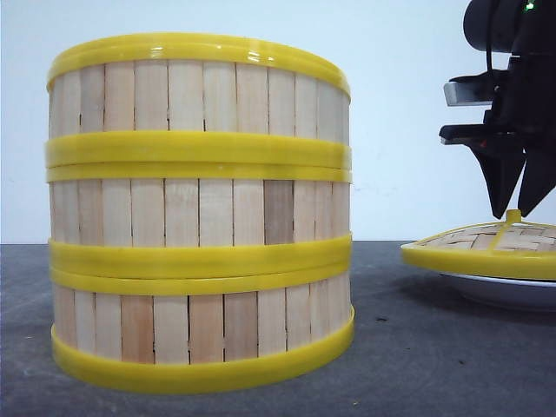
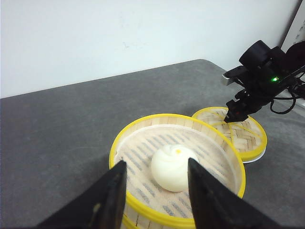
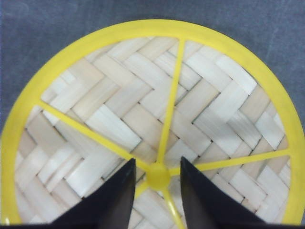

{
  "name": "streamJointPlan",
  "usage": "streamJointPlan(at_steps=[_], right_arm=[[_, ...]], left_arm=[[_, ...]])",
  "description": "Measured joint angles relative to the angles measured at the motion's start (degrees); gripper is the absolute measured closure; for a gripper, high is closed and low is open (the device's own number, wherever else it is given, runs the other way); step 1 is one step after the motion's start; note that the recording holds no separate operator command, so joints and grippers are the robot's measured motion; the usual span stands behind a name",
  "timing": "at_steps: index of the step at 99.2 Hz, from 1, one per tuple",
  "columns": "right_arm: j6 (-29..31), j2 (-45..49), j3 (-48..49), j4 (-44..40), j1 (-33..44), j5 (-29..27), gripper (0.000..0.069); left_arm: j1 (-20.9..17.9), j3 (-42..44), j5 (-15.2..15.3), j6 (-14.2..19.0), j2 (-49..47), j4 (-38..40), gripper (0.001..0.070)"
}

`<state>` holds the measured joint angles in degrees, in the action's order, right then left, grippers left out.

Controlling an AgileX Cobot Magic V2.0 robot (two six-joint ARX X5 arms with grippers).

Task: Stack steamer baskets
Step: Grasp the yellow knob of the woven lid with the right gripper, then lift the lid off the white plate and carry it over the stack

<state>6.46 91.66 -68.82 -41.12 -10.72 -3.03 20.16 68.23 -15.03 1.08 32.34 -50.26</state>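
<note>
The three steamer baskets point(image 1: 200, 213) are standing stacked rim on rim toward the left of the counter point(image 1: 417, 365), the top one open with a white bun point(image 2: 174, 167) sitting on its liner. I am holding my left claw point(image 2: 155, 188) above that top basket with its fingers apart, gripping nothing. My right claw point(image 3: 155, 191) is hanging over the woven lid point(image 3: 152, 124), which is resting on a white plate point(image 1: 504, 291) at the counter's right edge; its fingers are parted on either side of the yellow knob point(image 3: 158, 176), and I cannot tell whether they touch it. I am judging the lid light, stiff and somewhat slippery at the plastic, so the knob is the place to pinch.
</note>
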Motion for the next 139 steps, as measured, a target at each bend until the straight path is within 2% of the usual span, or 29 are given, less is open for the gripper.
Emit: streamJointPlan(at_steps=[18, 31, 37, 100, 139], right_arm=[[-0.02, 0.74, 0.00, 0.22, 0.09, 0.02, 0.0526], [-0.02, 0.74, -0.04, 0.26, 0.09, -0.13, 0.0613], [0.00, 0.72, -0.13, 0.15, 0.09, 0.07, 0.0628], [-0.04, -1.05, -0.57, -1.99, 0.09, 0.39, 0.0633], [-0.66, -8.83, -11.23, -7.08, -1.46, 0.24, 0.0634]], left_arm=[[0.00, 0.00, 0.04, 0.00, -0.04, -0.09, 0.0476], [0.00, 0.00, 0.07, 0.00, -0.04, -0.09, 0.0476], [0.00, 0.00, 0.04, 0.00, -0.04, -0.11, 0.0476], [0.00, 0.00, 0.13, 0.00, -0.04, -0.11, 0.0476], [0.00, 0.00, 0.13, 0.00, -0.04, -0.11, 0.0476]])
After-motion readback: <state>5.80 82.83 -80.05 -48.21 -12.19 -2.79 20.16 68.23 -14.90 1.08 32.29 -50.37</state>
